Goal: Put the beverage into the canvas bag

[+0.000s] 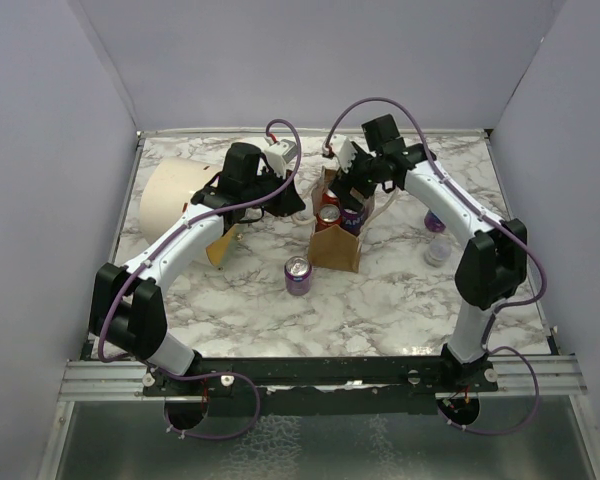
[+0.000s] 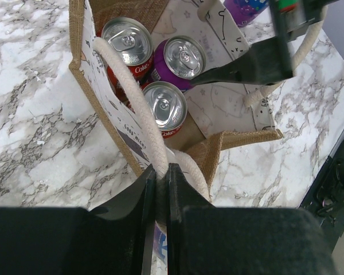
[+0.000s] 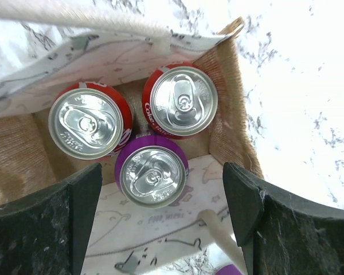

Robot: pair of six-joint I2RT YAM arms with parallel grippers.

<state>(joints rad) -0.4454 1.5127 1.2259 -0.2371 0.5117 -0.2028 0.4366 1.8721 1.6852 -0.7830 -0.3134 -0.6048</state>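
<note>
**Asker:** Where's the beverage?

**Me:** The purple can (image 3: 152, 175) stands inside the canvas bag (image 1: 335, 252), against its printed side, beside two red cans (image 3: 93, 123). The bag sits in the middle of the table (image 1: 380, 310), nearer its far edge.

**Asker:** And your claws?

**Me:** My right claw (image 3: 163, 192) hangs wide over the can, touching nothing. My left claw (image 2: 161, 177) is pinched tight on one cream handle (image 2: 139, 109).

**Asker:** What could spoil it?

**Me:** Rising crooked, I think. A right finger could hook the other handle or the wall and topple the bag. Tugging with my left could tip it too.
</note>
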